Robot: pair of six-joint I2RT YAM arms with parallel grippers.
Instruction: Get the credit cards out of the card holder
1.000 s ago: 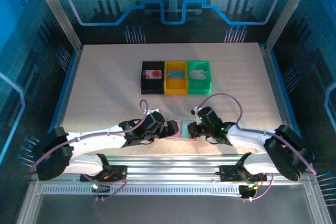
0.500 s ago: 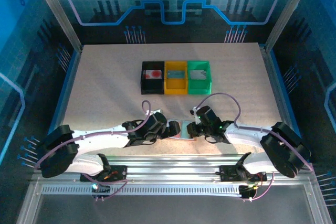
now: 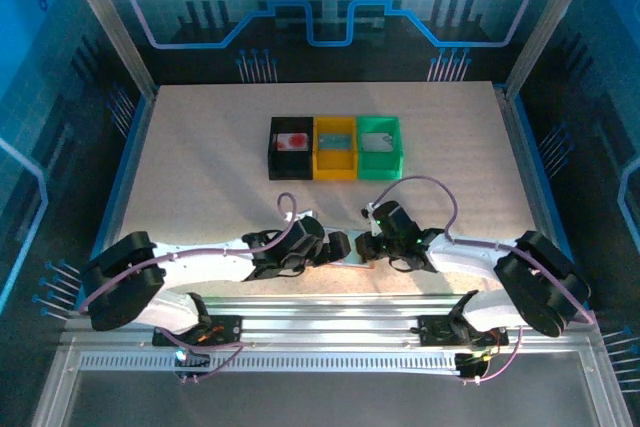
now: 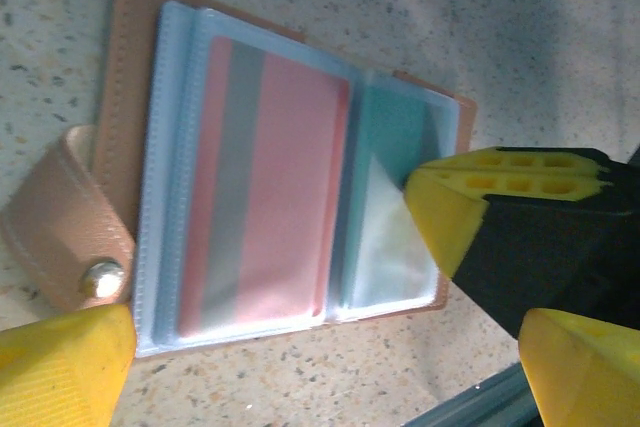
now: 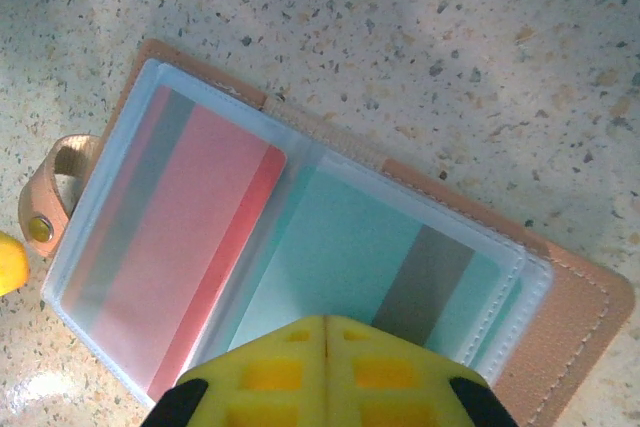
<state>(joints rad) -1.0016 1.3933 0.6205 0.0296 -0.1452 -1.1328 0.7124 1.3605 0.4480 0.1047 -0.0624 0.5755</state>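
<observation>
3 bins in row, touching: black bin (image 3: 291,171), yellow bin (image 3: 335,171), green bin (image 3: 379,168); speckled table (image 3: 200,177).

The left arm (image 3: 200,259) and right arm (image 3: 470,259) have white links, black joints and bulky black shoulder housings, with a lilac cable (image 3: 420,180) looping over each wrist. The fingers (image 5: 285,372) are yellow plastic moulded with rows of square pockets, set on black mounts.

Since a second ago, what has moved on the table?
The left gripper slid right, toward the right gripper, and now hangs open over the wallet, hiding most of it from above. The left arm swung in with it. The right gripper barely shifted. No visible grasp or release. The wallet and the bins stayed put.
</observation>
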